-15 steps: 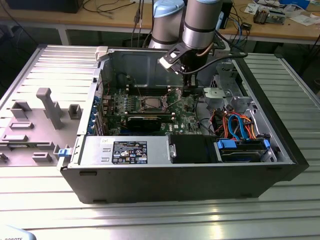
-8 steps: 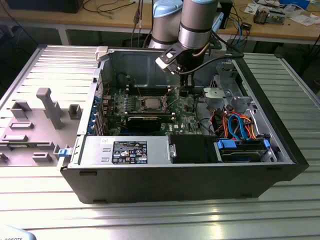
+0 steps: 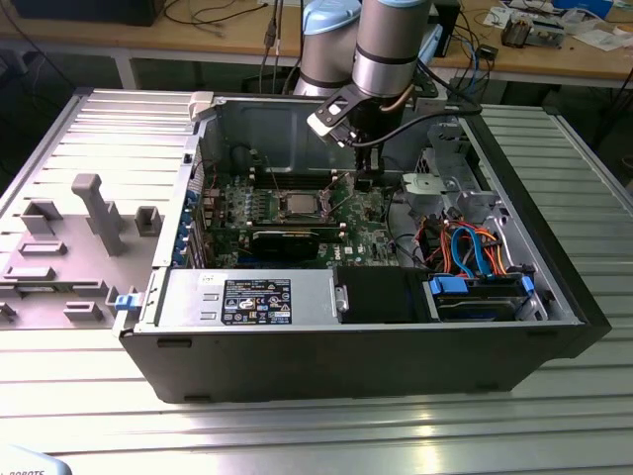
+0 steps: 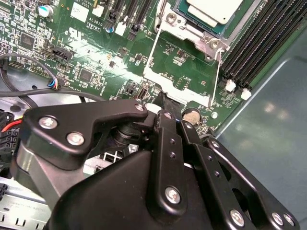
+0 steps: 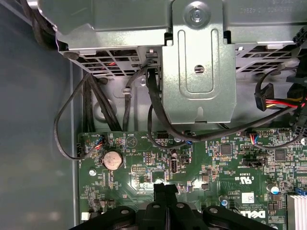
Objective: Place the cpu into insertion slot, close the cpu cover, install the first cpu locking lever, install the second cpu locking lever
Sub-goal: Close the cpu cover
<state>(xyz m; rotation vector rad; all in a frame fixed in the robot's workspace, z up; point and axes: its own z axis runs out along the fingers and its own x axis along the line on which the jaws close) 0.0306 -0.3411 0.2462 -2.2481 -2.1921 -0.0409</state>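
Note:
The cpu (image 4: 213, 8), a square chip with a silvery top, lies in the insertion slot (image 4: 173, 19); in the exterior view the cpu (image 3: 300, 204) shows in the middle of the green motherboard. The cpu cover (image 4: 175, 90) is swung open away from the slot, and green board shows through its window. My gripper (image 4: 162, 106) is shut, its tips right at the cover's free edge; I cannot tell whether they touch it. In the first wrist view the gripper (image 5: 165, 188) hovers just over the board with nothing visible between its fingers. Seen from outside, the gripper (image 3: 364, 181) hangs on the exterior view's right of the slot.
Black memory slots (image 4: 259, 43) run beside the slot, next to the bare case wall (image 4: 268, 139). A metal drive bracket (image 5: 199, 62) with black cables (image 5: 156, 110) stands beyond the board's edge. A graphics card (image 3: 287, 240) and the power supply (image 3: 247, 297) lie nearer the camera.

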